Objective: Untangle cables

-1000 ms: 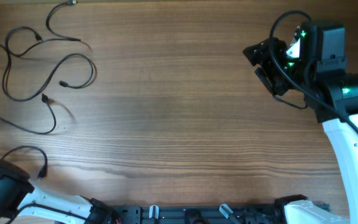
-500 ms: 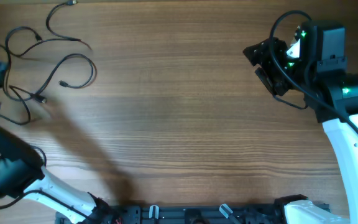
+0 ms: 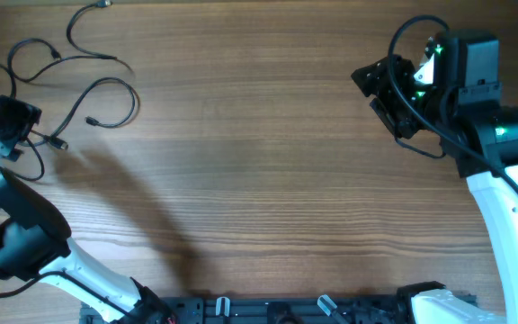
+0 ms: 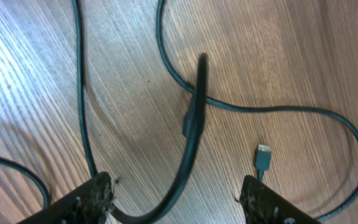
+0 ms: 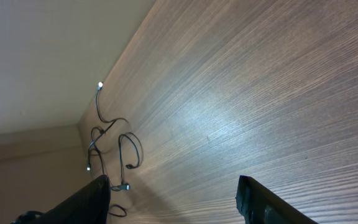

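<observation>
Several thin black cables (image 3: 135,101) lie in loose loops at the table's far left; another curls at the top edge (image 3: 69,36). My left gripper (image 3: 21,135) is over their left part. In the left wrist view it (image 4: 179,190) is open, low over the wood. One cable (image 4: 192,118) arcs up between the fingers, crossing another cable (image 4: 291,111). A small plug (image 4: 263,155) lies by the right finger. My right gripper (image 3: 378,85) is open and empty, raised at the right. In the right wrist view it (image 5: 173,186) sees the cables (image 5: 114,149) far off.
The wooden table (image 3: 259,180) runs between the two arms. The left arm (image 3: 25,243) stretches up along the left edge. The right arm (image 3: 502,153) stands at the right edge. The black base rail (image 3: 277,310) runs along the front.
My left arm has swung up from the front left corner to the cables. The lower left cable loops have been pulled up and bunched. The right arm has not moved.
</observation>
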Controlling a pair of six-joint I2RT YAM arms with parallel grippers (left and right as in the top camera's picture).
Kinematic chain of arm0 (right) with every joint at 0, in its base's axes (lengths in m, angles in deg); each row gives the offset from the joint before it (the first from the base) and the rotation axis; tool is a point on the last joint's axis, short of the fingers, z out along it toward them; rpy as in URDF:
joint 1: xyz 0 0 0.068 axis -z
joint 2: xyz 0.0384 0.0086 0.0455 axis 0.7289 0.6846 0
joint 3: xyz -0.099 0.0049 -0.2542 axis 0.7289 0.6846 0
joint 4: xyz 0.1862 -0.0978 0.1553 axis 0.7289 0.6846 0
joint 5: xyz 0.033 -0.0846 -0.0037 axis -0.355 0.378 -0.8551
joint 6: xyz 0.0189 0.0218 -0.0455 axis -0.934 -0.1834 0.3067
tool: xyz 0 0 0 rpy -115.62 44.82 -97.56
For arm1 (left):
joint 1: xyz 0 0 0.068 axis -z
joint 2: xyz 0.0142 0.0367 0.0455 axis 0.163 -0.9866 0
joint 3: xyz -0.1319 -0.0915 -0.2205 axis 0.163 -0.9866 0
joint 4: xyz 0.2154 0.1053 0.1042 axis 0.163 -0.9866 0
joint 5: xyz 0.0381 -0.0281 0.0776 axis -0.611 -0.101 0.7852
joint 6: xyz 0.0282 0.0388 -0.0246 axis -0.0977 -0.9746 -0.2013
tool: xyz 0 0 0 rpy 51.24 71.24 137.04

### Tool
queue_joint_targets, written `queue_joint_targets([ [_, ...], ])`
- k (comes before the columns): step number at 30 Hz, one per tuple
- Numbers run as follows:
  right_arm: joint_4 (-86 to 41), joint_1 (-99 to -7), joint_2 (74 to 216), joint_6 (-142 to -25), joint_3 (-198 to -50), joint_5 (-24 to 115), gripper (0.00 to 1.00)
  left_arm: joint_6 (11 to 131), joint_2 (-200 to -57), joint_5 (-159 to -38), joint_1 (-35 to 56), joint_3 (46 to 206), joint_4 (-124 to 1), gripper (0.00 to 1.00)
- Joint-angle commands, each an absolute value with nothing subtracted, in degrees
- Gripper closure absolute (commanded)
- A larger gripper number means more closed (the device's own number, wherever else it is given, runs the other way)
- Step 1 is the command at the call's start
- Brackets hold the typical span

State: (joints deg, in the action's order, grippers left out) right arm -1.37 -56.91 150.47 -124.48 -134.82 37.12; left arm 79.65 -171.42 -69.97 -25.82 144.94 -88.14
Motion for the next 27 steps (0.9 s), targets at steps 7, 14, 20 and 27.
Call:
queue_joint_targets([
  [7,-1.24,-56.67,149.97,-123.35,-135.45,37.93,0.34,78.73,-171.90,-66.87,-26.04,140.74,-84.84,0.60],
  [14,-1.24,-56.69,149.97,-123.37,-135.45,37.93,0.34,78.99,-168.86,-66.87,-26.04,140.76,-87.35,0.96],
  [20,-1.37,-56.69,149.97,-123.79,-135.45,37.93,0.34,83.86,-161.71,-71.63,-26.04,140.76,-96.51,0.96],
  [27,-1.24,-56.69,149.97,-124.00,-135.45,37.91,0.34,77.11,-161.67,-59.11,-26.04,140.74,-104.20,0.96],
])
